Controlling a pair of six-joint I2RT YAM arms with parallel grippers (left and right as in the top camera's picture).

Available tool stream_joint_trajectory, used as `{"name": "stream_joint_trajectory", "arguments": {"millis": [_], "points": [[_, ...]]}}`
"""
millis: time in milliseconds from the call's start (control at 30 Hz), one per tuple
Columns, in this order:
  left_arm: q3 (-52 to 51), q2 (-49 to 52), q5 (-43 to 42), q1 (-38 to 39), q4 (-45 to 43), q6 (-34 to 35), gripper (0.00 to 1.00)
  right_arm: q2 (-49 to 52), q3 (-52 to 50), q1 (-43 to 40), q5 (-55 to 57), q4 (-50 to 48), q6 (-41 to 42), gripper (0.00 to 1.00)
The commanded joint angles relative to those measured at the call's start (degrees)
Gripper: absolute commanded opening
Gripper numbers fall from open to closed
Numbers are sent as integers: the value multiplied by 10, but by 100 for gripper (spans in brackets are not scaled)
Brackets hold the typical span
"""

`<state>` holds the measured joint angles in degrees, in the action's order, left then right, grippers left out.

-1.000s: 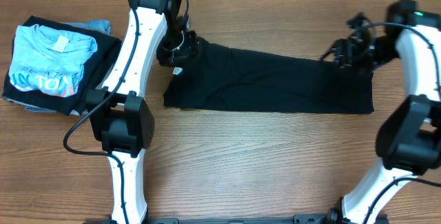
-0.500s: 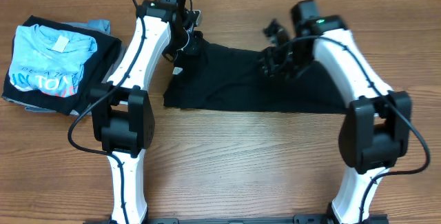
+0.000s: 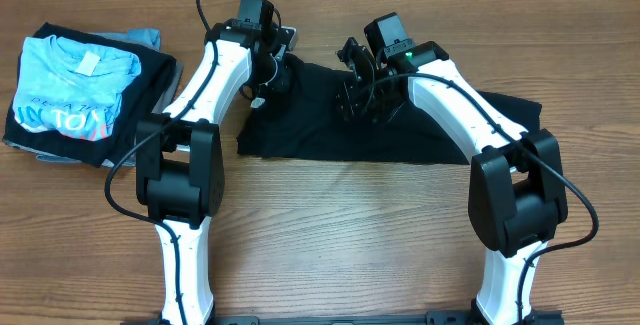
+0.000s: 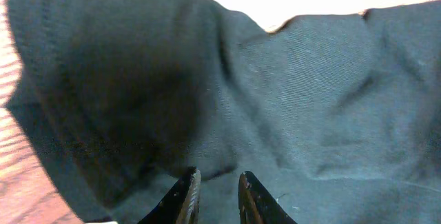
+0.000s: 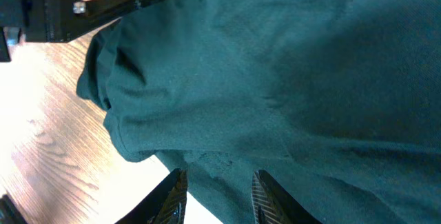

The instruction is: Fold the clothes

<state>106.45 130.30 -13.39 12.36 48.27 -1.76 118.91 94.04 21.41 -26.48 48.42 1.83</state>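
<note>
The black T-shirt [image 3: 420,137] lies as a long band across the far half of the table. My left gripper [image 3: 278,70] is at its upper left end. In the left wrist view the left gripper [image 4: 217,198] has its jaws drawn close, with the shirt's dark cloth [image 4: 310,93] below them. My right gripper [image 3: 355,95] hovers over the shirt's middle. In the right wrist view the right gripper [image 5: 219,198] is partly open over the fabric [image 5: 310,79], which drapes away above the wood. The shirt's right end [image 3: 512,113] still rests flat.
A stack of folded clothes sits at the far left, topped by a light blue T-shirt [image 3: 70,87] with lettering over a dark garment [image 3: 150,85]. Bare wooden table [image 3: 350,235] stretches along the front between the two arm bases.
The right gripper has travelled from the shirt's right end leftward to its middle, narrowing as it went. The left gripper has narrowed above the left end and shifted slightly.
</note>
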Motion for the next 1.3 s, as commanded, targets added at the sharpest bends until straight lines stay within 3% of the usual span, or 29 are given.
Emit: {"name": "stream_joint_trajectory", "arguments": {"millis": [0, 367, 533, 667, 800, 833, 967, 1133, 1267], "points": [[-3, -2, 33, -7, -8, -29, 23, 9, -5, 1, 35, -2, 77, 35], [-3, -2, 33, -7, -67, -30, 21, 9, -7, 12, 42, 61, 224, 43], [-3, 2, 33, -7, -82, -30, 20, 9, -7, 25, -75, 32, 238, 46], [-3, 7, 33, -7, -82, -30, 20, 9, -7, 29, -68, 35, 97, 46], [6, 2, 33, -8, -79, -29, 16, 9, -5, 29, -10, 65, 20, 46], [8, 0, 33, -7, -76, -25, 20, 9, -4, 29, -11, 70, 21, 47], [18, -9, 34, -10, -71, -19, 56, 9, -3, 32, -26, 72, 39, 47], [54, -16, 32, -24, -41, 9, 61, 4, 0, 44, 141, 75, -55, 47], [96, -57, 24, -45, -18, 17, 69, -10, 31, 50, 149, 75, -131, 45]]}}
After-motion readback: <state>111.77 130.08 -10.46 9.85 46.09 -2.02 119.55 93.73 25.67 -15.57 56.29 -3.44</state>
